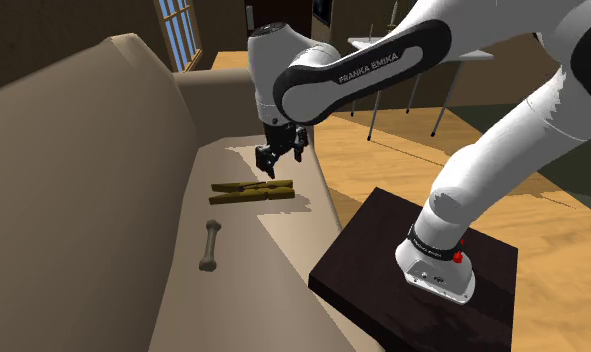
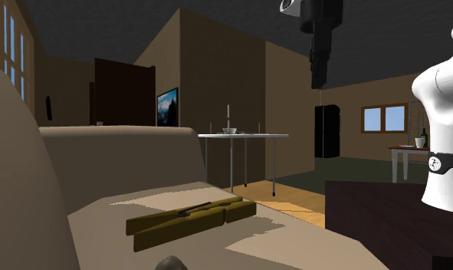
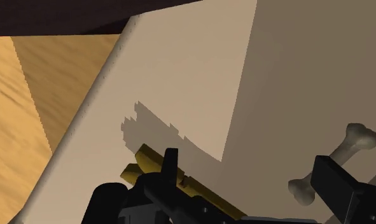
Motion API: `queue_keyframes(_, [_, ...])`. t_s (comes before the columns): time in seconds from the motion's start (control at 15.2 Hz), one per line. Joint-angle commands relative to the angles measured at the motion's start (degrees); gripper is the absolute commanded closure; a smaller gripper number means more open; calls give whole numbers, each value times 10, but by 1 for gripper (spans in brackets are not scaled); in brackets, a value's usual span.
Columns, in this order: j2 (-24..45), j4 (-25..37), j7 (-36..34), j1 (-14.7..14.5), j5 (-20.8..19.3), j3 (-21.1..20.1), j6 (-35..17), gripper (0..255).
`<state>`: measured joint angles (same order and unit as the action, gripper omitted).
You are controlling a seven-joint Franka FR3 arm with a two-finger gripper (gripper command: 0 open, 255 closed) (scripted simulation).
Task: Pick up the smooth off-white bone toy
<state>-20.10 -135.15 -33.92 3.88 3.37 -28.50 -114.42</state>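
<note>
A: Closest in on the shoulder view is the dark, near-black box stand (image 1: 378, 240). It sits on the wooden plank floor (image 1: 558, 225), right beside the front edge of the beige upholstered sofa (image 1: 103, 180).

B: And there on the seat cushion is the smooth, pale tan-white bone toy (image 1: 212, 246). It's lying flat, a knob at each end, with nothing touching it.

A: A step farther along the seat there's an olive-yellow object shaped like a clothes peg (image 1: 253, 190). It's flat too, crosswise to the bone and apart from it.

B: Now the all-black two-finger gripper (image 1: 280, 152). It hangs in the air over the end of the peg that's on the shoulder view's right, clear of the cushion. The second exterior view puts it high above the seat.

A: The wrist view settles the hand. The two fingers (image 3: 336, 184) stand wide apart, gripping nothing. Cushion, part of the peg and one knob of the bone show in the gap between them.

B: So where's the bone against them?

A: Partly in the gap! It lies on the cushion behind one finger, and that finger covers part of its shaft. The peg pokes out by the other finger.

B: Farthest back, a thin-legged white table (image 2: 244, 136) stands past the sofa arm. A blue-paned window (image 1: 178, 30) is in the far wall.
</note>
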Motion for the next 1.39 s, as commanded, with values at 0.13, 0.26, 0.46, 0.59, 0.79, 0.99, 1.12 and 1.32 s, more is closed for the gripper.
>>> queue_keyframes(0.13, [104,44,-101,19,-45,-45,-37,0])
queue_keyframes(0.26, [159,70,-156,23,-77,-62,-49,0])
queue_keyframes(0.46, [246,116,-239,18,-134,-74,-59,0])
queue_keyframes(0.59, [305,152,-290,5,-172,-72,-60,0])
queue_keyframes(0.79, [388,211,-356,-24,-219,-55,-55,0])
queue_keyframes(0.99, [466,278,-407,-58,-253,-32,-46,0])
queue_keyframes(1.12, [516,326,-433,-81,-269,-16,-37,0])
queue_keyframes(1.32, [591,407,-464,-113,-285,8,-21,0])
